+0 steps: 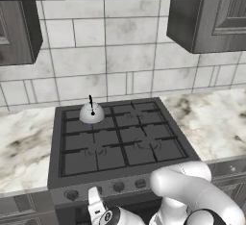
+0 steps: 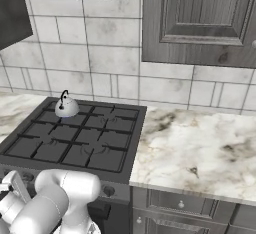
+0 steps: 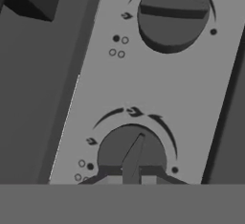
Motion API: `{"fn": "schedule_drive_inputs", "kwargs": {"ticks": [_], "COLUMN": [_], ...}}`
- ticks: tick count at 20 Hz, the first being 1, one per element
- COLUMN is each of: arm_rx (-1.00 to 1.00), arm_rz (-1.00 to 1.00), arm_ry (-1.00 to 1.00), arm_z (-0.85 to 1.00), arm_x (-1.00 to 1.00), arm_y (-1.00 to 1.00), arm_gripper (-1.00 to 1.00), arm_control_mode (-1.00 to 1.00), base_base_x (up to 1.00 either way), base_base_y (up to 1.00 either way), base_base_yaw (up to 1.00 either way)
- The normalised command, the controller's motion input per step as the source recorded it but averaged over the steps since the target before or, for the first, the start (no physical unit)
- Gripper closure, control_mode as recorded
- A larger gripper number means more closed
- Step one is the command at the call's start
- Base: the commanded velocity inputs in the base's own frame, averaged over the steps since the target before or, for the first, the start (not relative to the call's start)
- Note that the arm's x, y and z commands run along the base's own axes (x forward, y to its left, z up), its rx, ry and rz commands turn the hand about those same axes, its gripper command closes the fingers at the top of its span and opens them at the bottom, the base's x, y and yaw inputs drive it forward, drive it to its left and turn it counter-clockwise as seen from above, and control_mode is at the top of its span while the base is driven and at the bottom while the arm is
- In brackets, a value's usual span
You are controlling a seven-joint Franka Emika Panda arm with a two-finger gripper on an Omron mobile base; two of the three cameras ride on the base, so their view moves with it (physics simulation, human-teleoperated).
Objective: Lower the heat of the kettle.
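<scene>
Nearest the hand camera, a round knob point(image 3: 131, 156) sits right at the gripper point(image 3: 130, 179), on the grey front panel point(image 3: 158, 89). Its raised bar runs up the picture, tilted slightly toward the top right. The fingertips show as thin dark wedges at either side of the knob's base, apparently astride it; whether they press it cannot be told, nor how wide they stand. A second knob point(image 3: 173, 15) lies farther along the panel, its bar lying nearly across the picture.

In the left base view the gripper point(image 1: 96, 201) rises just under the knob row, below the stove's point(image 1: 158, 159) left front. The kettle point(image 1: 91, 113) stands on the rear left burner, up and behind the gripper, well apart from it. Its thin handle is upright, its body a dome with no clear long axis. The coming move is likely a turn about the knob's centre.
</scene>
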Motion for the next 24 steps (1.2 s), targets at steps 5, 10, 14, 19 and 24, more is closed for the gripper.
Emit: {"fn": "schedule_drive_inputs", "kwargs": {"ticks": [5, 10, 14, 19, 24], "arm_rx": [0.13, 0.25, 0.34, 0.35, 0.31], "arm_rz": [0.01, 0.04, 0.03, 0.06, 0.11], "arm_ry": [0.0, 0.0, 0.05, 0.11, 0.01], "arm_z": [0.0, 0.11, 0.29, 0.33, 0.04], "arm_x": [0.18, 0.19, 0.36, 0.43, 0.1], "arm_y": [-0.1, -0.15, -0.15, -0.18, -0.15], "arm_gripper": [1.0, 1.0, 1.0, 1.0, 1.0], "arm_control_mode": [-1.0, -1.0, -1.0, -1.0, -1.0], "base_base_x": [0.0, 0.0, 0.0, 0.0, 0.0], "base_base_y": [0.0, 0.0, 0.0, 0.0, 0.0], "base_base_yaw": [0.0, 0.0, 0.0, 0.0, 0.0]}}
